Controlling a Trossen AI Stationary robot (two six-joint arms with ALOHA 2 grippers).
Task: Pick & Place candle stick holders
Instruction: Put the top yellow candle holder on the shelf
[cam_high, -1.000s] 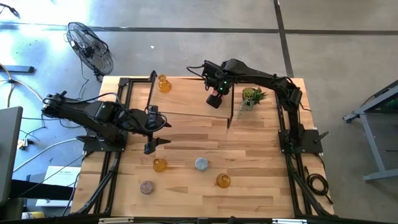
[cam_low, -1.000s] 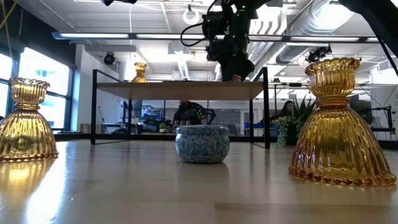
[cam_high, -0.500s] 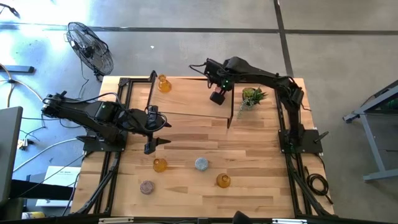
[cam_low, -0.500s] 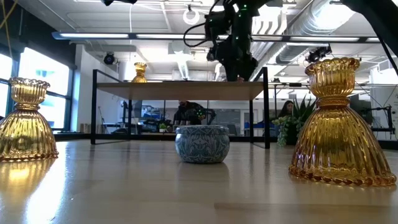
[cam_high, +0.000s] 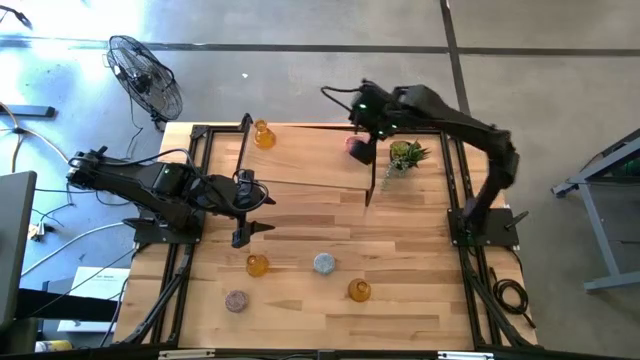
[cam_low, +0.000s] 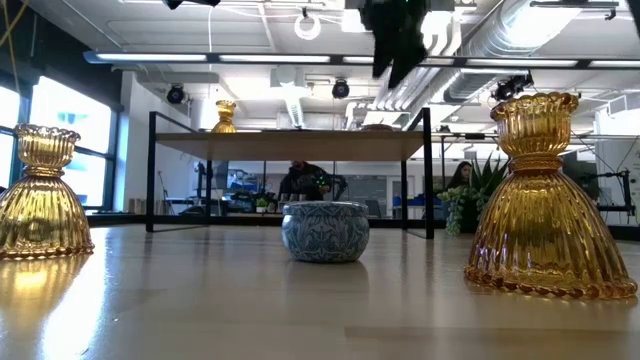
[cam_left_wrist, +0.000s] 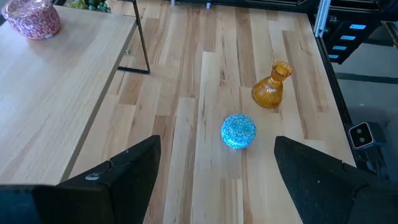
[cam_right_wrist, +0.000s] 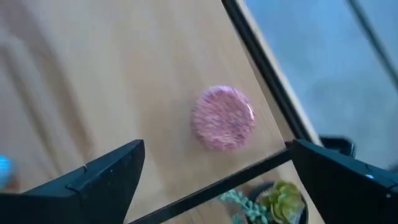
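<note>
The right gripper (cam_high: 366, 112) hangs wide open, empty, above the pink holder (cam_high: 357, 148); the plant (cam_high: 405, 156) sits at three o'clock. The left gripper (cam_high: 243, 210) waits open.

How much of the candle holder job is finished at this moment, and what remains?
Done: one amber glass bottle-like holder and the pink squat round holder stand on the raised wooden shelf. In hand: nothing; the right gripper is open above the pink one, the left gripper open over the table. Left: two amber holders, the blue-grey round holder and the mauve round holder on the lower table.
</note>
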